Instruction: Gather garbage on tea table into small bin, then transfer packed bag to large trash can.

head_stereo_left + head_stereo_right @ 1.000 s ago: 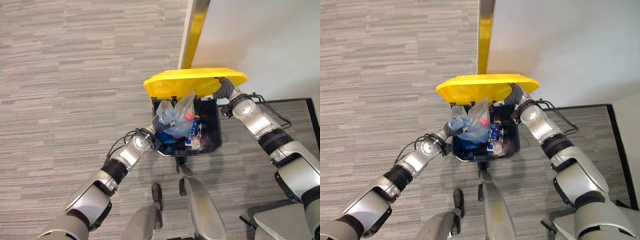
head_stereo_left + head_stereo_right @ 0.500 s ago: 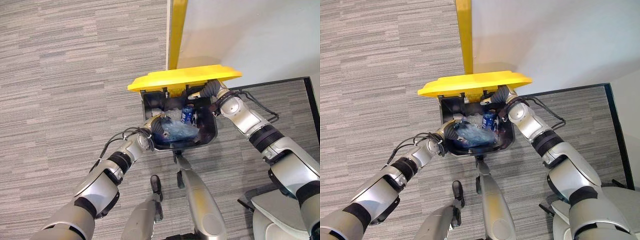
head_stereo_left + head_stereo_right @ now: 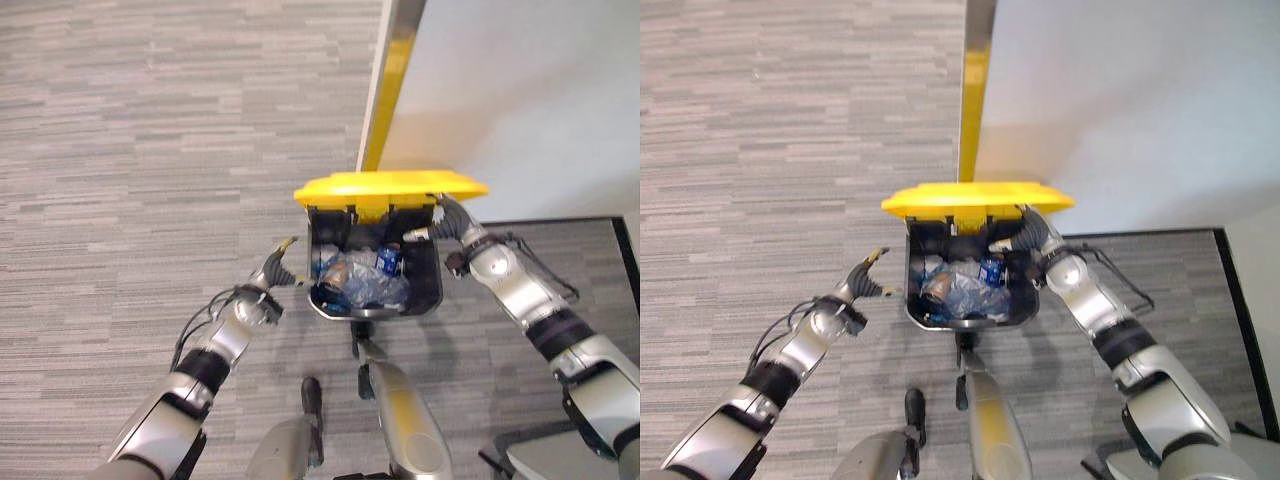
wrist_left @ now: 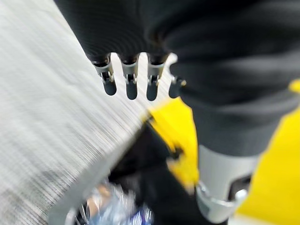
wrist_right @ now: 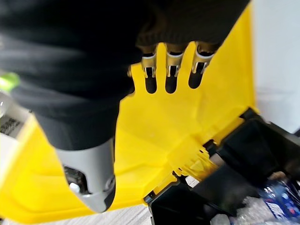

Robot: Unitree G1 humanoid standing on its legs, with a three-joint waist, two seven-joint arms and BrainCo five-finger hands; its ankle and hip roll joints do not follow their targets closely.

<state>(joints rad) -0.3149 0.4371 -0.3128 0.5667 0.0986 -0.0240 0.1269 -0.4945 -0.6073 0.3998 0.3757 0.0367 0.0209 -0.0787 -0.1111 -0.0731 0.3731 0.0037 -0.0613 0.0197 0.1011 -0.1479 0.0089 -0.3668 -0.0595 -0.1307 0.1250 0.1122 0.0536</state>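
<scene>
Left eye view: the left hand (image 3: 272, 272) hangs over the grey carpet (image 3: 130, 180) just left of the black trash can (image 3: 428, 290), fingers spread and holding nothing. Inside the can lies the clear packed bag (image 3: 362, 283), with a blue-labelled bottle (image 3: 388, 259) beside it. The yellow lid (image 3: 390, 187) stands raised at the back, against the white wall (image 3: 520, 90). The right hand (image 3: 432, 228) reaches under the lid's right end, fingers straight against its yellow underside.
</scene>
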